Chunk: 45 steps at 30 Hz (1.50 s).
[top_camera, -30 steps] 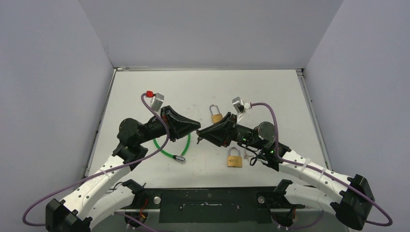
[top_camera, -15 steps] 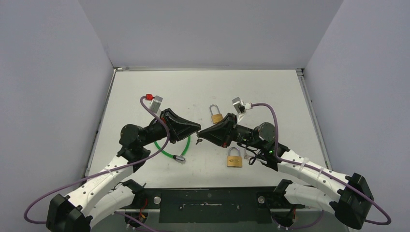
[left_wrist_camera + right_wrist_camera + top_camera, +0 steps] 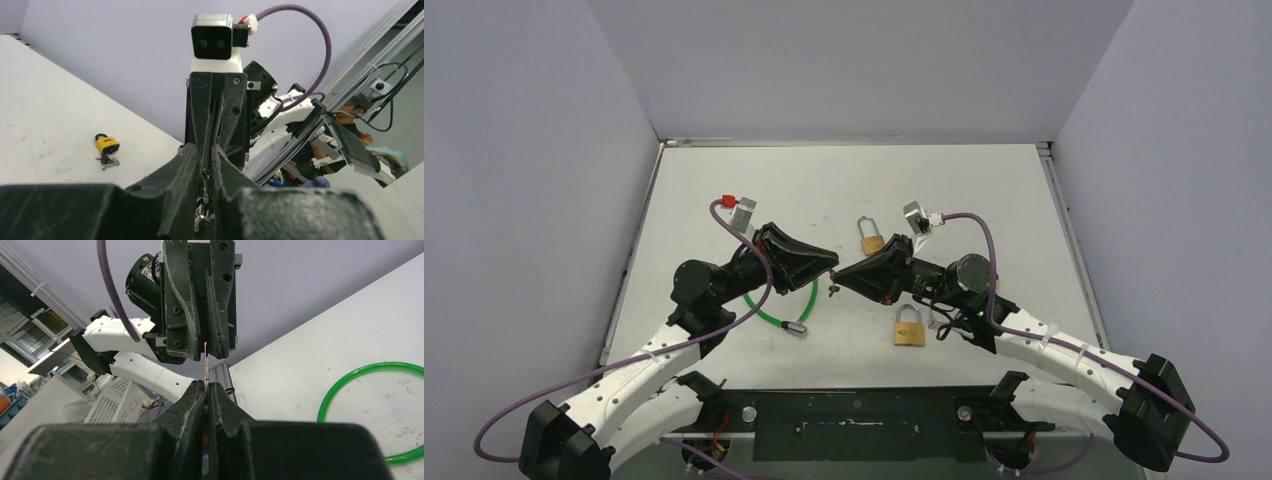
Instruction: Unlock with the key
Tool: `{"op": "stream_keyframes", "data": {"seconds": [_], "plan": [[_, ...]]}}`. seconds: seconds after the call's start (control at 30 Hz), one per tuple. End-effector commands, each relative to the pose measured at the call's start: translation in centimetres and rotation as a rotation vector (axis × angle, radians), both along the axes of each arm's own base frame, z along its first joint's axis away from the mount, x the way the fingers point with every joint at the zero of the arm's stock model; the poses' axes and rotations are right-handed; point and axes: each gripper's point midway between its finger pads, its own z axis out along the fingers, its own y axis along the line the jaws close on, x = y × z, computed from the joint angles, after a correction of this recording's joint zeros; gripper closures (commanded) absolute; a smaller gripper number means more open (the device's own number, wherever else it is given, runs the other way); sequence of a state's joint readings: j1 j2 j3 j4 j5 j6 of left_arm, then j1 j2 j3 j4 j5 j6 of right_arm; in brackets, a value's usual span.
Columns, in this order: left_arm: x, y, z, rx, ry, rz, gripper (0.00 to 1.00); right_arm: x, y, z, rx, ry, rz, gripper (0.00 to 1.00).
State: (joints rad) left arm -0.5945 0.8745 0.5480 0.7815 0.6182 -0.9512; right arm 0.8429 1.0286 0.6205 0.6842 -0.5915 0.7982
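Change: my left gripper has turned a touch in place over the last second, its wrist camera sliding slightly left; the right jaws have just snapped closed.
Left gripper: just starting to open, tip to tip with the right one above mid-desk. In the left wrist view a thin metal piece sits in the slit between the fingers. I judge it's the key, but can't make out its shape.
Right gripper: clenched, pinching a thin sliver that runs up toward the left one. Looks like only the right one still pinches the small piece, a handover in my reading.
Padlocks: one brass padlock lies just beyond the meeting point, a second padlock lies nearer the bases beside the right forearm. Neither is held, both shackles look shut.
Green cable: looped on the desk under the left wrist, not involved.
Desk: pale, bare toward the back.
Step advice: I'd keep the right pinch firm while easing the left off, pull straight apart without twisting, and check the key's blade sticks out enough to reach a keyhole.
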Motion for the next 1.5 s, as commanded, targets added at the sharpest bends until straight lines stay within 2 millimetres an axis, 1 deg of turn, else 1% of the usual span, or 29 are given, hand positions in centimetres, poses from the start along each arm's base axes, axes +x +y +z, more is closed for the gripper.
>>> {"op": "stream_keyframes", "data": {"seconds": [0.0,0.03,0.07,0.1,0.13,0.17,0.23,0.27,0.37,0.43,0.47,0.5,0.6,0.7,0.83,0.9,0.97,1.03,1.1,1.27,1.3,1.4,1.47], "plan": [[1.3,1.0,1.2,-0.039,-0.002,0.117,0.66,0.6,-0.3,0.4,0.015,-0.033,-0.033,1.00],[2.1,1.4,1.1,-0.023,0.011,0.176,0.50,1.1,-0.4,-0.1,-0.004,-0.028,-0.057,1.00],[3.3,2.1,0.6,0.003,0.045,0.260,0.37,1.6,-0.5,-0.7,-0.026,-0.026,-0.084,1.00],[4.7,3.0,-0.6,0.056,0.101,0.359,0.29,2.0,-0.7,-1.3,-0.045,-0.021,-0.109,1.00],[5.8,4.2,-1.3,0.101,0.137,0.457,0.22,2.4,-1.0,-1.8,-0.063,-0.016,-0.133,1.00],[6.6,5.4,-1.6,0.140,0.153,0.546,0.19,2.7,-1.2,-2.4,-0.079,-0.011,-0.153,1.00],[7.6,7.4,-2.7,0.235,0.149,0.673,0.14,3.1,-1.6,-3.6,-0.116,0.006,-0.188,1.00],[8.0,8.2,-3.3,0.274,0.156,0.719,0.14,3.4,-1.8,-4.1,-0.129,0.016,-0.206,1.00],[9.1,9.9,-6.5,0.441,0.223,0.821,0.14,3.8,-2.4,-6.0,-0.174,0.052,-0.248,1.00],[9.9,10.5,-9.0,0.548,0.282,0.860,0.14,4.1,-2.7,-7.4,-0.210,0.078,-0.272,1.00],[10.2,10.4,-10.1,0.591,0.305,0.860,0.14,4.3,-3.0,-8.2,-0.230,0.094,-0.289,1.00],[10.7,10.1,-12.0,0.650,0.340,0.855,0.14,4.5,-3.2,-9.1,-0.251,0.110,-0.309,1.00],[11.7,9.5,-16.3,0.775,0.419,0.852,0.17,4.6,-3.8,-11.6,-0.307,0.146,-0.332,1.00],[12.3,9.4,-20.2,0.907,0.480,0.850,0.20,4.4,-4.4,-13.2,-0.336,0.180,-0.342,1.00],[11.9,9.3,-24.1,1.034,0.573,0.838,0.22,3.8,-4.9,-14.9,-0.352,0.216,-0.333,1.00],[11.5,9.5,-25.4,1.056,0.605,0.847,0.22,3.5,-5.0,-15.8,-0.363,0.228,-0.321,1.00],[11.2,9.2,-26.5,1.045,0.616,0.831,0.23,3.2,-4.9,-16.6,-0.373,0.242,-0.305,1.00],[11.3,8.0,-26.8,1.010,0.584,0.789,0.25,2.9,-4.7,-17.2,-0.382,0.255,-0.287,1.00],[11.5,7.4,-27.5,1.012,0.558,0.769,0.27,2.7,-4.5,-17.5,-0.390,0.261,-0.270,1.00],[11.7,6.2,-29.8,1.136,0.521,0.706,0.36,2.6,-4.6,-18.1,-0.410,0.272,-0.263,1.00],[11.8,6.0,-30.7,1.172,0.521,0.694,0.37,2.6,-4.6,-18.1,-0.411,0.272,-0.266,1.00],[12.9,5.5,-31.6,1.225,0.518,0.712,0.41,2.8,-4.7,-18.1,-0.410,0.275,-0.276,1.00],[14.0,5.4,-32.1,1.250,0.518,0.749,0.46,3.0,-4.8,-18.0,-0.408,0.277,-0.285,1.00]]}}
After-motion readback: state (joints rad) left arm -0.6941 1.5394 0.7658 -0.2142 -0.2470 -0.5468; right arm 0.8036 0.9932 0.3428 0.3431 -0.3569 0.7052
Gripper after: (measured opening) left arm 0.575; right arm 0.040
